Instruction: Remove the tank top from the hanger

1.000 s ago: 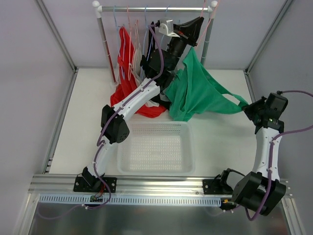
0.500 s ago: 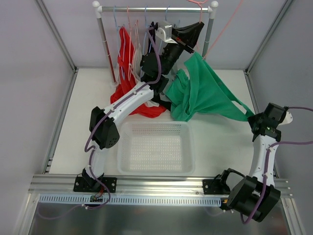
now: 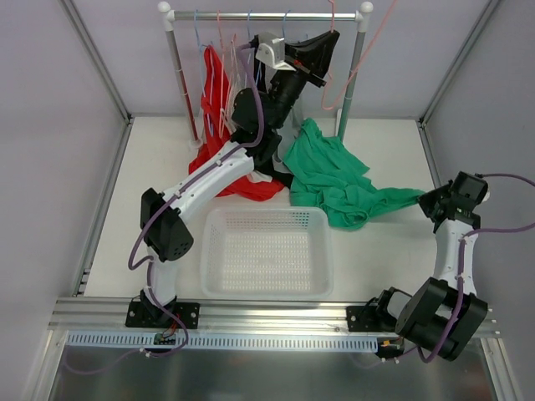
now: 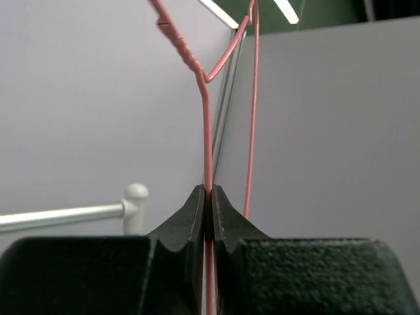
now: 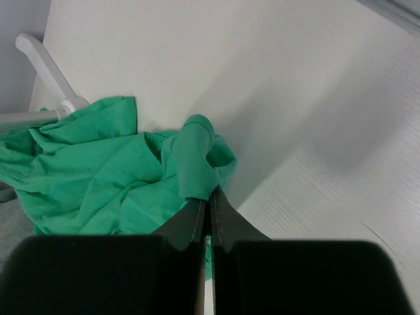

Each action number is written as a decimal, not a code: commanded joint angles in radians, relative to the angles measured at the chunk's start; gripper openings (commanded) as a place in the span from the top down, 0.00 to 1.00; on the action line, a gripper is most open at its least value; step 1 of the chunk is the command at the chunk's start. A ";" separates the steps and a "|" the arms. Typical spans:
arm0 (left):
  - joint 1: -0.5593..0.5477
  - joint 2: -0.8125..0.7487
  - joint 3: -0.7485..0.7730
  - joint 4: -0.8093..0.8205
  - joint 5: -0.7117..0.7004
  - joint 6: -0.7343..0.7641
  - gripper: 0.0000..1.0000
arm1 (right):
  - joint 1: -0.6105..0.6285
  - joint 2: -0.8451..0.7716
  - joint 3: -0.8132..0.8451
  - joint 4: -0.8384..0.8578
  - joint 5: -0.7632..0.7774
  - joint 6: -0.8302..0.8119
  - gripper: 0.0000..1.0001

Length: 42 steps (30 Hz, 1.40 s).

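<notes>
Table (image 5: 295, 85): tank top (image 5: 118, 164) between right fingers (image 5: 189, 224)

tank top (image 3: 334, 175) – on table (image 3: 376, 259), behind-R of basket (image 3: 266, 292) | hanger (image 3: 331, 58) – up by rack (image 3: 266, 15), behind tank top | red garment (image 3: 213, 159) L

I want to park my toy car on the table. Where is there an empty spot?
Bare table lies left of the red garment and white basket, and again between the basket and the right arm. It is crowded under the rack, where the green tank top and left arm sit.
</notes>
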<state>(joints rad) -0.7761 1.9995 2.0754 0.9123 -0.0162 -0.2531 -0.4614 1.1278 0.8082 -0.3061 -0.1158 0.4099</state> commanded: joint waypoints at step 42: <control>-0.249 -0.151 0.068 -1.062 -0.798 0.459 1.00 | 0.337 -0.014 0.255 -0.195 -0.036 -0.312 0.21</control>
<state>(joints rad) -1.0687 1.7836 1.9636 -0.0261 -0.8314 0.1730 -0.1253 1.1519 1.0592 -0.4881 -0.1398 0.1112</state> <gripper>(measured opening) 0.033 0.790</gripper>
